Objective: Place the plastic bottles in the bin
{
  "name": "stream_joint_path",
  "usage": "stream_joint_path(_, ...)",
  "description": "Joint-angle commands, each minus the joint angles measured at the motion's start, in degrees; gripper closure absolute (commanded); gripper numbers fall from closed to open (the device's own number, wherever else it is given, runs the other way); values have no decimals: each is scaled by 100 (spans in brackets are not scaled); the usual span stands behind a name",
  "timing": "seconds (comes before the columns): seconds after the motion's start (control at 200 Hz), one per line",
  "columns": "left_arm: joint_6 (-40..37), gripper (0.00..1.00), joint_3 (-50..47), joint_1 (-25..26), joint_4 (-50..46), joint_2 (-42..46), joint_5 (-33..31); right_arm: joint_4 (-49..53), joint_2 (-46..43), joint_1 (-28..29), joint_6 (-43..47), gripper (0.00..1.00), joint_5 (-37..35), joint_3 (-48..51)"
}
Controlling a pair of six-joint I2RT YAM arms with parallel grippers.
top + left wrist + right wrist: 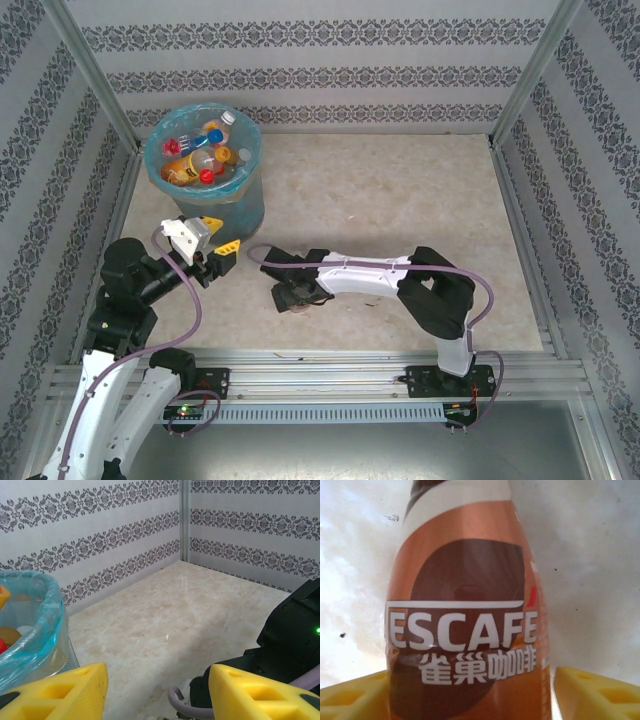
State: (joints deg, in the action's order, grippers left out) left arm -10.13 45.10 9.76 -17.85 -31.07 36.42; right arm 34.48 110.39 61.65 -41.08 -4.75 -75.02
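The bin [238,208] is seen at the far left corner of the tabletop [400,190], lined with a light-blue bag [152,170] whose edge is folded over the rim. Several plastic bottles [200,158] are heaped inside it; red, orange and white caps and orange and yellow labels can be made out among them.

The left end effector [213,250] is held just in front of the bin, on its near side, above the tabletop. In the left wrist view its two yellow fingers [65,692] are spread well apart with nothing between them, so it is released and empty. The bag's blue rim is seen at the left edge of that view.

The right end effector [289,295] is lowered to the tabletop near the middle of its near edge, with the right arm [370,275] stretched leftward from its base. In the right wrist view a brown-and-copper bottle [465,605] marked "NESCAFE" is seen against the pale tabletop between the yellow fingertips [592,692], its neck pointing away from the camera. The bottle is flanked closely on both sides — it is only bracketed, not yet clamped.
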Motion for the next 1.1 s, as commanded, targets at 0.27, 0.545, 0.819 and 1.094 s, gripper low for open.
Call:
stream_joint_path(0.27, 598, 42, 759, 46, 376, -294, -1164, -87, -918, -39, 166, 52, 1, 335)
stream_joint_path(0.545, 1083, 29, 2442, 38, -990, -1375, -1870, -576, -2830, -31, 1151, 54, -117, 1014)
stream_joint_path(0.819, 2711, 33, 3569, 33, -968, -2585, 398, -1968, -4192, -30, 2561, 53, 51, 1069)
stream_joint_path(1.094, 3818, 34, 3256, 36, 140, -2779, 2292, -2653, -4350, -27, 2947, 56, 598, 777)
